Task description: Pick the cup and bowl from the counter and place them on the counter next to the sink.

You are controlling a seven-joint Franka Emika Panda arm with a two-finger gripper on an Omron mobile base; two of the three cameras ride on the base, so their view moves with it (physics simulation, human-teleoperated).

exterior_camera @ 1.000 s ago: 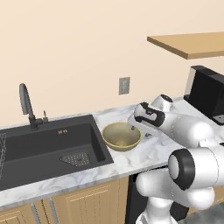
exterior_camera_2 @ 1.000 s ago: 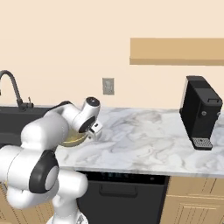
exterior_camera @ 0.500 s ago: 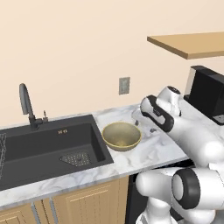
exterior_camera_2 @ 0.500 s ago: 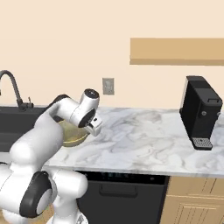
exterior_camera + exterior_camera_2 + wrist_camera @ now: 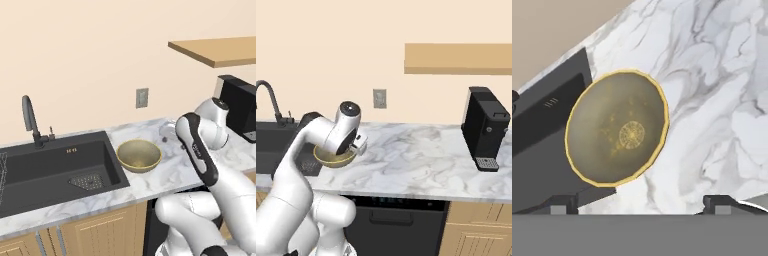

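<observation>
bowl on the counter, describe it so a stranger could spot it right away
Find the black sink set in the white marble counter. Right beside its edge sits the bowl: wide, round, olive-gold, dull metallic and empty, unlike the tall black coffee machine at the far end.

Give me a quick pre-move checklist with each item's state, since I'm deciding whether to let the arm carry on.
1. Bowl upright on the counter beside the sink: ok.
2. Bowl interior holds nothing: ok.
3. Gripper fingers apart, holding nothing: ok.
4. Bowl rim reaches the sink edge in the hand view; whether it overhangs: cannot tell.
5. Cup located: cannot tell.
6. Coffee machine well away from the bowl: ok.
</observation>
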